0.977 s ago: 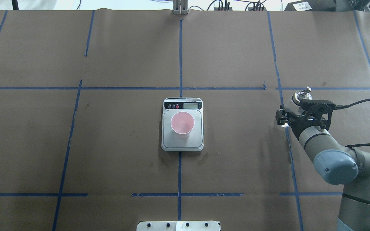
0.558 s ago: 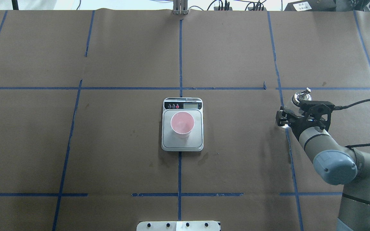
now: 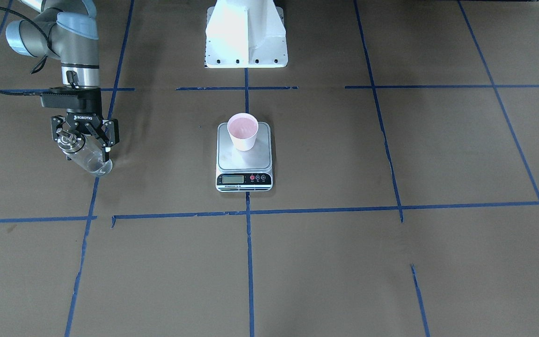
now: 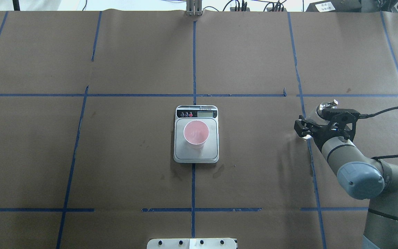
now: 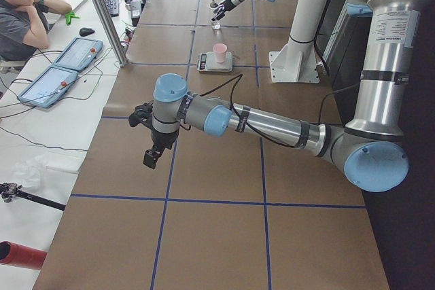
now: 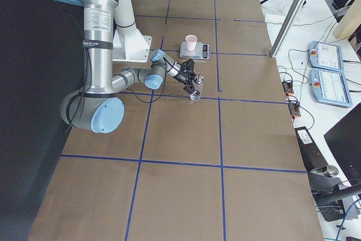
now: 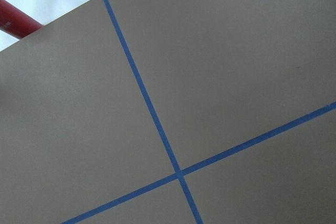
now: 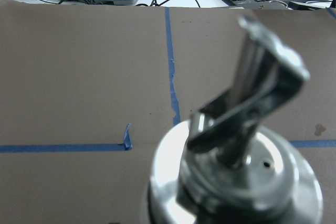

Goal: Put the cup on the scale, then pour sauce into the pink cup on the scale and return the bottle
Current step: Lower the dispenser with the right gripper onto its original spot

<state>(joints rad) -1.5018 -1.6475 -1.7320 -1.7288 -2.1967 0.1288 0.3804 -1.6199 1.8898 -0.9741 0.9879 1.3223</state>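
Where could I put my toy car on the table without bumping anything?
The table is bare on the robot's left side of the scale, and beyond it toward the far edge. Crowded spots: the scale top, where the cup stands, and the robot's right, where the right gripper surrounds the bottle.

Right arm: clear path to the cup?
Probably yes. Only bare table lies between the right claw, around the bottle, and the cup on the scale; the left arm is far off.
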